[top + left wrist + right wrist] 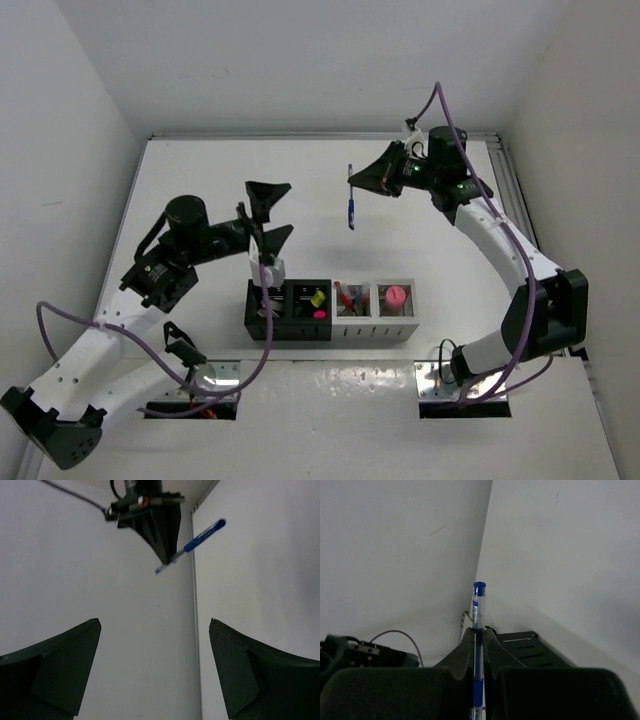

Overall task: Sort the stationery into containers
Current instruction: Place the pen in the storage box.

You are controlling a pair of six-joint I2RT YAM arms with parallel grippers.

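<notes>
A thin blue pen (pixel 350 207) hangs upright above the middle of the table, and my right gripper (pixel 353 181) is shut on it. In the right wrist view the pen (pixel 479 600) sticks up between the closed fingers of that gripper (pixel 478 630). The left wrist view shows the same pen (pixel 202 536) tilted in the right gripper (pixel 165 557). My left gripper (pixel 272 214) stands open and holds nothing, just behind the containers (pixel 330 325); its fingers (pixel 65 665) are wide apart. The four bins hold a pale item, highlighters (pixel 319 304), red pens (pixel 346 297) and a pink-capped glue stick (pixel 396 296).
White walls close in the table on the left, back and right. A rail (pixel 505 185) runs along the right edge. Purple cables (pixel 262 320) loop from the left arm over the bins' left end and from the right arm (pixel 505 235).
</notes>
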